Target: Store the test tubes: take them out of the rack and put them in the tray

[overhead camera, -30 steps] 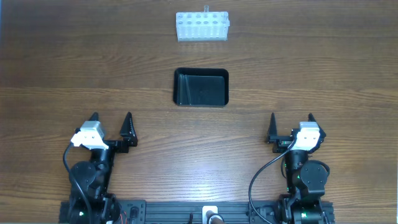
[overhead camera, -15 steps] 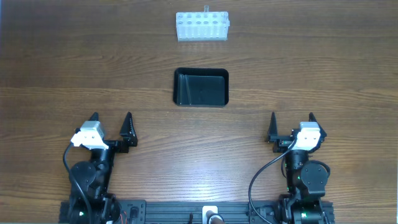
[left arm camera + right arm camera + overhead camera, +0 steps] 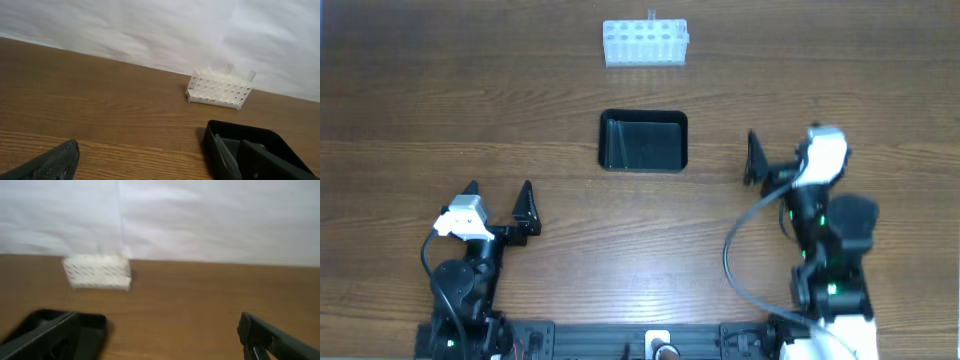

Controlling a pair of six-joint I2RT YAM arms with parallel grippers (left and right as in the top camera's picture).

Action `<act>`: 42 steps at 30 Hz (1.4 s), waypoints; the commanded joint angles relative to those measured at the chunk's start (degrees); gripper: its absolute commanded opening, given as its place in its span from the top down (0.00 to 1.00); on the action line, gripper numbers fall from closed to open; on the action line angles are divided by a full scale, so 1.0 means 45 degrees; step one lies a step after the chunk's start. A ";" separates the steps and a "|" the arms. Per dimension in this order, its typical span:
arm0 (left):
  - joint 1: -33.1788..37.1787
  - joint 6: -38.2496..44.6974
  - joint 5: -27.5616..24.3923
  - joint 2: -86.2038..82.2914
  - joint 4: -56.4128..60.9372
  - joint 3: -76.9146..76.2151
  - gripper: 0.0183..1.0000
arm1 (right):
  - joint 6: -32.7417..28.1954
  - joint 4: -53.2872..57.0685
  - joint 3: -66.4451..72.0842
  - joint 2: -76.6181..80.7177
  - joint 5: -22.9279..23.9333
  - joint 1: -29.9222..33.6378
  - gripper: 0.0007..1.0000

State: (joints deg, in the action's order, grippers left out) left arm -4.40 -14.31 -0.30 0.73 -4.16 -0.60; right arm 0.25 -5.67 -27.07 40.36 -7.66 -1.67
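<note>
The white test tube rack (image 3: 646, 43) stands at the far middle of the table, with two clear tubes (image 3: 651, 16) sticking up from it. The black tray (image 3: 643, 140) lies nearer, and a clear tube (image 3: 620, 146) seems to lie along its left side. My left gripper (image 3: 498, 195) is open and empty at the near left, well short of the tray (image 3: 240, 145) and the rack (image 3: 218, 89). My right gripper (image 3: 785, 160) is open and empty, lifted to the right of the tray, and faces the rack (image 3: 97, 272) and tray (image 3: 95, 325).
The brown wooden tabletop (image 3: 440, 90) runs wide on both sides of the rack and tray. A white wall (image 3: 150, 30) rises behind the table's far edge. Both arm bases stand along the near edge.
My right arm has risen and swung forward, bringing its gripper level with the tray's right side. The left arm, rack and tray have not moved.
</note>
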 commanded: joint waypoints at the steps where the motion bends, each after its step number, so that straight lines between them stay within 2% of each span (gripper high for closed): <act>1: 0.0078 0.0136 -0.0214 -0.0078 -0.0044 0.0058 0.00 | 0.0068 0.0223 -0.2749 0.3968 -0.0758 -0.1282 0.01; 3: 0.0078 0.0136 -0.0214 -0.0078 -0.0044 0.0058 0.00 | 0.0063 0.0636 -0.3925 0.5537 -0.0661 -0.2021 0.01; 8: 0.0078 0.0136 -0.0214 -0.0078 -0.0044 0.0058 0.00 | 0.0155 0.2239 -0.7077 0.9233 0.0481 -0.3818 0.01; 10: 0.0078 0.0136 -0.0214 -0.0078 -0.0044 0.0058 0.00 | 0.0724 0.2997 -0.8534 1.0758 0.1209 -0.4405 0.01; 13: 0.0078 0.0136 -0.0214 -0.0078 -0.0044 0.0058 0.00 | 0.1336 0.3755 -1.0326 1.2551 0.1651 -0.4901 0.01; 14: 0.0078 0.0136 -0.0214 -0.0078 -0.0044 0.0058 0.00 | 0.1889 0.4148 -1.1506 1.3673 0.2142 -0.5095 0.01; 16: 0.0078 0.0136 -0.0214 -0.0078 -0.0044 0.0058 0.00 | 0.2438 0.4498 -1.2740 1.4819 0.2608 -0.5192 0.01; 20: 0.0078 0.0136 -0.0214 -0.0078 -0.0044 0.0058 0.00 | 0.3104 0.4949 -1.4746 1.6602 0.2812 -0.5202 0.01; 24: 0.0078 0.0136 -0.0214 -0.0078 -0.0044 0.0058 0.00 | 0.3813 0.5265 -1.6427 1.7976 0.3643 -0.5202 0.02; 28: 0.0078 0.0136 -0.0214 -0.0078 -0.0044 0.0058 0.00 | 0.3997 0.5309 -1.7607 1.8904 0.3750 -0.5212 0.02; 32: 0.0078 0.0136 -0.0214 -0.0078 -0.0049 0.0058 0.00 | 0.4376 0.5299 -1.8229 1.9424 0.4405 -0.5221 0.02; 42: 0.0078 0.0136 -0.0214 -0.0078 -0.0044 0.0058 0.00 | 0.4367 0.4158 -1.8321 2.0079 0.4639 -0.5314 0.02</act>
State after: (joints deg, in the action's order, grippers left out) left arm -4.40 -14.31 -0.69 0.67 -4.23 -0.60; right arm 19.38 14.09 -107.94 129.10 11.18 -25.12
